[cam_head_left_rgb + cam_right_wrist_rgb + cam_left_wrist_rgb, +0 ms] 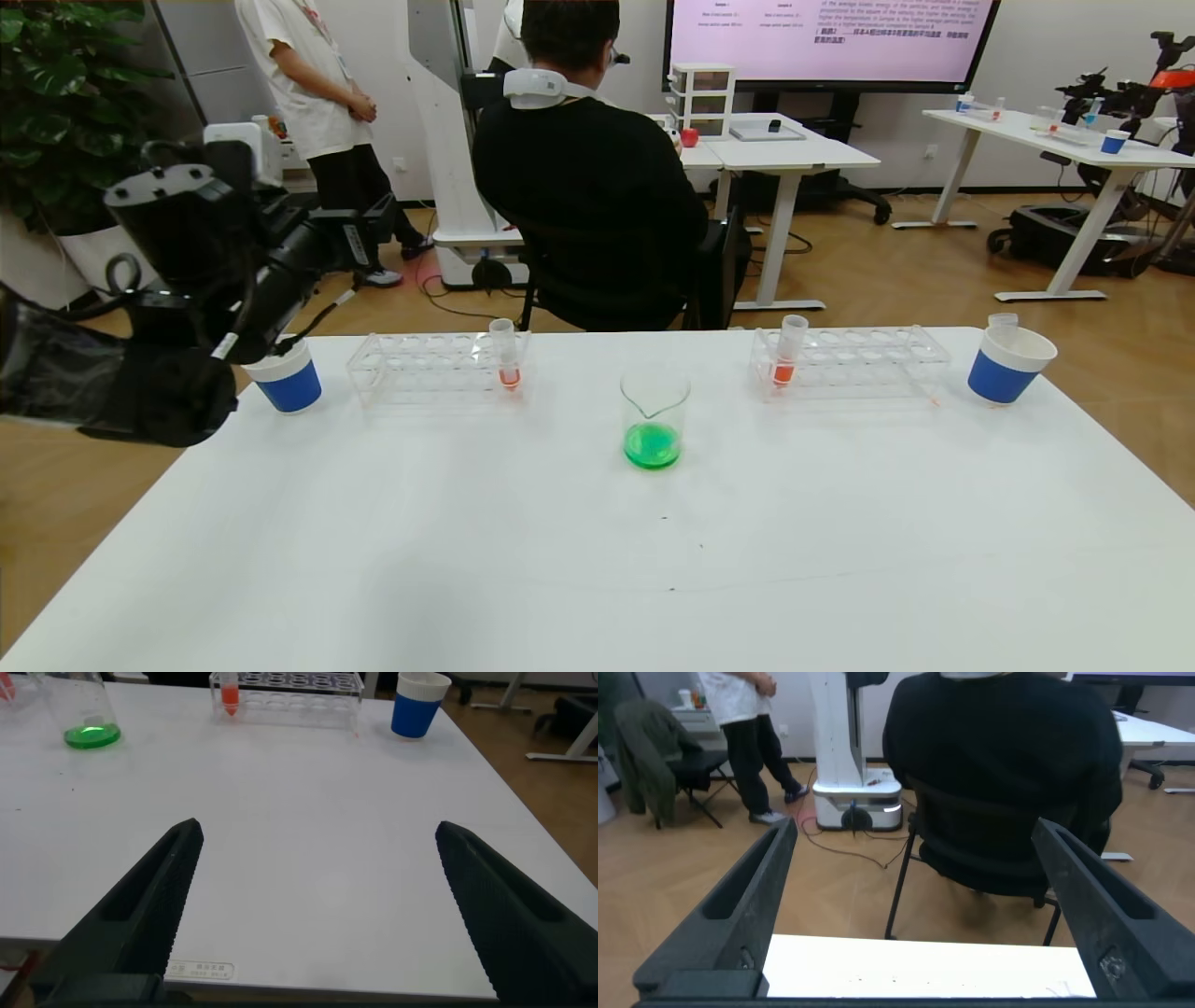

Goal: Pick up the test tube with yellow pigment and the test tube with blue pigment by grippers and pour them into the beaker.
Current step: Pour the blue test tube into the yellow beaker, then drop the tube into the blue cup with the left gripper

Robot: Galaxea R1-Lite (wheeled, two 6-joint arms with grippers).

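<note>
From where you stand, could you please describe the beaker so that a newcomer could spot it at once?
Look at the white table and find the two clear racks along its far side. The beaker stands between them, slightly nearer. It is the only glass vessel with green liquid; the tubes hold orange-red and the cups are blue.

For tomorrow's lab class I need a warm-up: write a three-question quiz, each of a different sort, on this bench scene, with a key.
1. True or false: the liquid in the beaker is green.
2. What colour is the liquid in the tube in each rack?
A. blue
B. orange-red
C. yellow
3. Fill in: the left gripper is raised above the table's far left corner, over the left ____ .

Key: 1 true; 2 B; 3 paper cup.
</note>
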